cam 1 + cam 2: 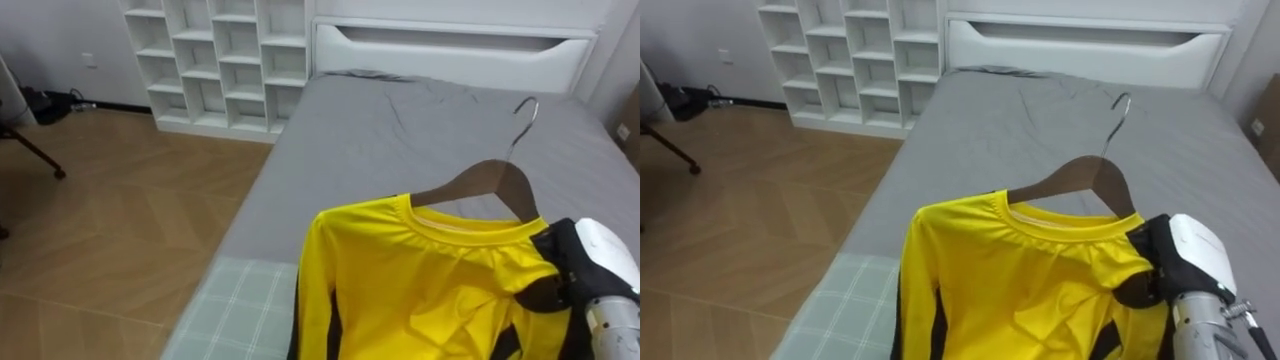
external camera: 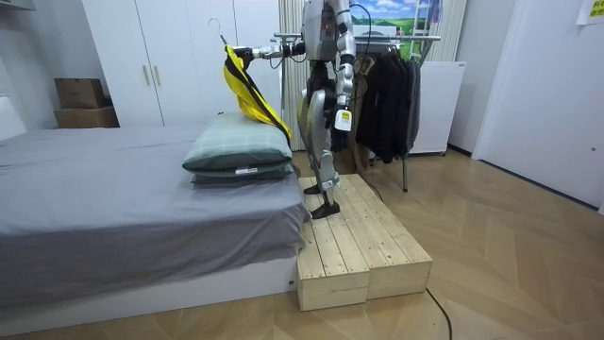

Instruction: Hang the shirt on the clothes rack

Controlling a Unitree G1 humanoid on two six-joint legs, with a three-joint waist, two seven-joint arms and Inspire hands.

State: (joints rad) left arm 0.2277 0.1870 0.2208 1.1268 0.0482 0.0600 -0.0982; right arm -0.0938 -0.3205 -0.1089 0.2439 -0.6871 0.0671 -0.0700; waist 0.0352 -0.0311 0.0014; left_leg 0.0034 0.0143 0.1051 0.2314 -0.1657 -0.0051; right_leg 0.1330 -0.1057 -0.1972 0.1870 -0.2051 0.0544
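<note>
1. The yellow shirt [image 1: 420,280] is on its wooden hanger [image 1: 490,185]. It is held in the air above the grey bed [image 1: 400,130], at the lower right of the eye view.
2. The right hand [image 1: 600,255] enters from the lower right corner, its dark fingers closed on the hanger's shoulder through the cloth. The left hand [image 2: 342,119] hangs by the robot's side in the room view, and it is open.
3. The clothes rail [image 2: 396,38] stands behind the robot at the room view's upper right, so I'd judge this to be the carrying step. The hook should stay upright and free. The shirt should be lifted clear of the pillows [image 2: 236,151] (its tail dangles close). The robot should turn with care on the wooden platform [image 2: 363,236].
4. The frame's bottom edge cuts off the shirt's lower half. Cloth covers most of the hanger's arms, so how much wood the hand actually holds is hard to make out.
</note>
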